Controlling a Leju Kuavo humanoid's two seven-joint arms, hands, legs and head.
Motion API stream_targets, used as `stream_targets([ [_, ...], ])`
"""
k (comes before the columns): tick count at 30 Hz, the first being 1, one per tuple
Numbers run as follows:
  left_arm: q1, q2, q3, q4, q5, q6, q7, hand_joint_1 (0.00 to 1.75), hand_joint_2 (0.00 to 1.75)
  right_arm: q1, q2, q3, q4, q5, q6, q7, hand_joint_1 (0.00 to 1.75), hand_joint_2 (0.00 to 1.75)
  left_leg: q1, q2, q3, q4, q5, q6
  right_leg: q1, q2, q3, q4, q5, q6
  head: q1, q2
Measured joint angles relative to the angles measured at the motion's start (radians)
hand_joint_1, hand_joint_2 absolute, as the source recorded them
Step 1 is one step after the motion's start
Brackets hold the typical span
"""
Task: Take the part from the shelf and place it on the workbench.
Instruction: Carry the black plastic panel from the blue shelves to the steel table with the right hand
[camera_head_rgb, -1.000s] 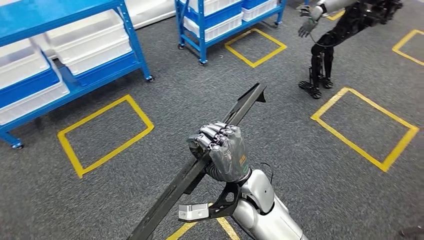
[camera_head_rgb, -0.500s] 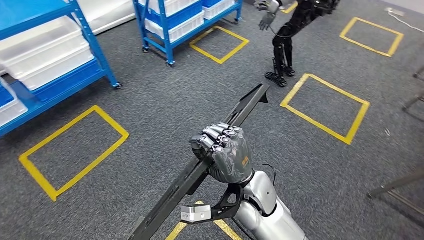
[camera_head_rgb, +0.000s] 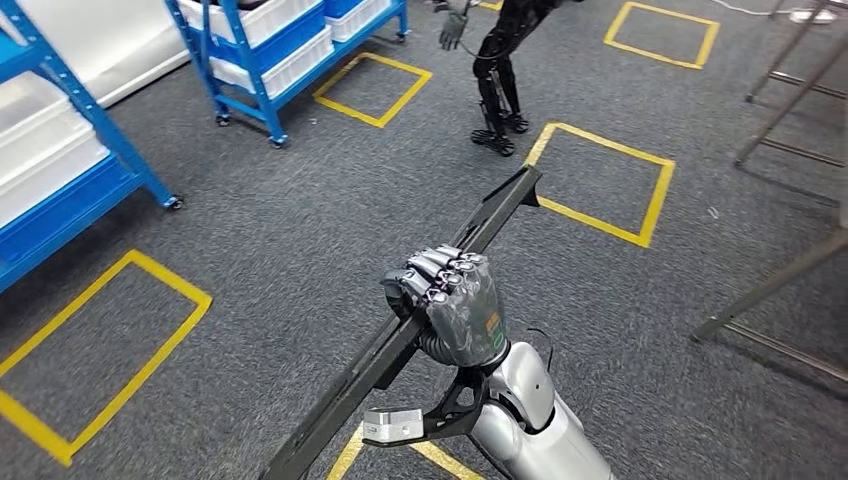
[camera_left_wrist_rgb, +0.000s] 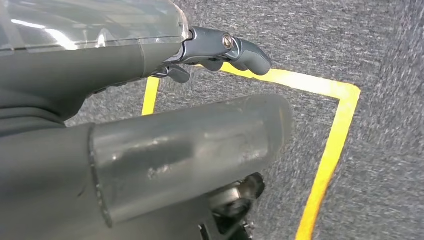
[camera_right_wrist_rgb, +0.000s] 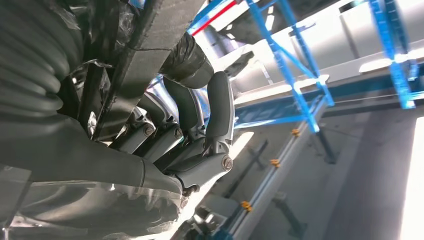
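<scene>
The right hand (camera_head_rgb: 452, 305), sheathed in a glossy grey ribbed cover, has its dark jointed fingers (camera_right_wrist_rgb: 220, 107) wrapped tight around a long black part (camera_head_rgb: 420, 325): a flat, matte bar with a stepped bracket-like end. The bar is gripped near its middle and slants from about 7 o'clock, by the frame's lower edge, up toward 1 o'clock over the floor. The left hand (camera_left_wrist_rgb: 150, 150) hangs over the carpet with nothing in it, its smooth thick thumb forward and its fingers (camera_left_wrist_rgb: 235, 47) loosely bent and apart. The floor is coarse speckled grey carpet (camera_head_rgb: 300, 200) marked with yellow tape squares (camera_head_rgb: 600, 180). At 10 to 11 o'clock stand blue steel shelves (camera_head_rgb: 270, 50) holding white plastic bins. At 12 o'clock stands another dark humanoid robot (camera_head_rgb: 500, 60); thin metal frame legs (camera_head_rgb: 780, 280) sit at 3 o'clock.
</scene>
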Motion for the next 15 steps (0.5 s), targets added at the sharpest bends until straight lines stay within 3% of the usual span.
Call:
stream_targets([
  [2, 0.001, 0.0, 0.0, 0.0, 0.003, -0.001, -0.001, 0.0, 0.0, 0.001, 0.0, 0.0, 0.0, 0.0, 0.0, 0.0, 1.75, 1.75, 0.004, -0.016, 0.036, -0.097, 0.072, 0.001, -0.001, 0.029, -0.001, 0.008, -0.002, 0.003, 0.0, 0.0],
  [4, 0.001, 0.001, 0.001, 0.0, 0.006, -0.005, -0.003, 0.0, 0.0, 0.0, 0.0, 0.0, 0.0, 0.0, 0.0, 0.0, 1.75, 1.75, 0.009, -0.063, 0.083, -0.212, 0.121, 0.004, -0.001, 0.055, -0.008, 0.018, -0.005, 0.011, 0.0, 0.0],
  [6, 0.001, 0.001, 0.003, 0.0, 0.008, -0.006, -0.005, 0.0, 0.0, 0.001, 0.001, 0.0, -0.002, -0.001, 0.0, -0.001, 1.75, 1.75, 0.008, -0.086, 0.097, -0.248, 0.125, 0.01, -0.002, 0.076, -0.018, 0.022, -0.001, 0.025, 0.0, 0.0],
  [8, 0.0, 0.0, 0.003, 0.0, 0.009, -0.005, -0.008, 0.0, 0.0, 0.003, 0.001, -0.002, -0.003, -0.001, 0.0, -0.002, 1.75, 1.75, 0.007, -0.065, 0.099, -0.255, 0.133, 0.023, -0.006, 0.087, -0.025, 0.02, 0.004, 0.037, 0.0, 0.0],
  [10, -0.002, -0.001, 0.004, 0.0, 0.009, -0.003, -0.01, 0.0, 0.0, 0.004, 0.0, -0.005, -0.004, 0.002, 0.0, -0.002, 1.75, 1.75, 0.008, -0.039, 0.101, -0.265, 0.141, 0.04, -0.003, 0.043, -0.043, 0.055, -0.02, 0.045, 0.002, 0.0],
  [12, -0.002, 0.0, 0.004, 0.0, 0.009, -0.003, -0.013, 0.0, 0.0, 0.003, 0.0, -0.007, -0.005, 0.006, 0.0, -0.002, 1.75, 1.75, 0.005, -0.012, 0.101, -0.269, 0.144, 0.049, -0.002, -0.02, -0.091, 0.161, -0.082, 0.051, 0.004, 0.0],
  [14, 0.001, 0.001, 0.005, 0.0, 0.009, -0.003, -0.015, 0.0, 0.0, 0.004, -0.001, -0.009, -0.005, 0.01, 0.0, -0.001, 1.75, 1.75, 0.0, 0.018, 0.1, -0.269, 0.143, 0.051, -0.006, -0.039, -0.14, 0.267, -0.126, 0.056, 0.004, 0.0],
  [15, 0.002, 0.001, 0.005, 0.0, 0.009, -0.002, -0.016, 0.0, 0.0, 0.005, -0.002, -0.01, -0.005, 0.011, 0.0, -0.001, 1.75, 1.75, -0.001, 0.033, 0.099, -0.269, 0.142, 0.051, -0.008, -0.043, -0.143, 0.278, -0.123, 0.057, 0.004, 0.0],
])
